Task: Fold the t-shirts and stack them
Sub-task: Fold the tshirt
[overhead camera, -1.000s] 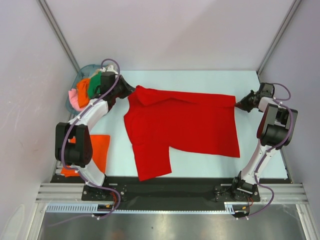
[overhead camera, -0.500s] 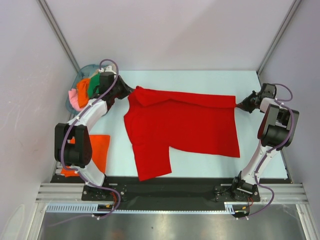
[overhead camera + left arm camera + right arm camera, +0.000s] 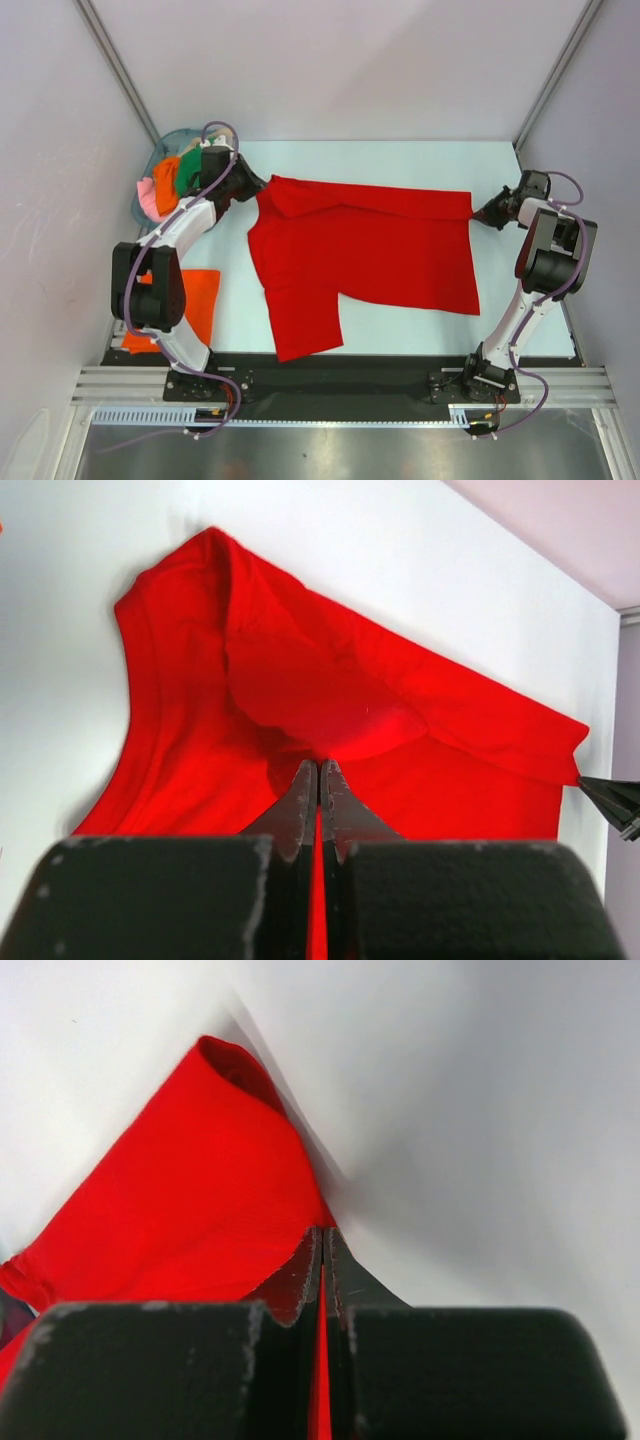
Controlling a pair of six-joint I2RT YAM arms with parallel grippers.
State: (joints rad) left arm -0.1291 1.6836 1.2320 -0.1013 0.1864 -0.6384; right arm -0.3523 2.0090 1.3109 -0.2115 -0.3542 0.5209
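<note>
While the basket at the far left corner of the desk holds an orange t-shirt, a green t-shirt and a pink t-shirt bunched together, the red t-shirt lies spread across the middle of the desk. The left end effector is clamped on its far left corner, the right end effector on its far right corner.

Red t-shirt of matt cloth
</note>
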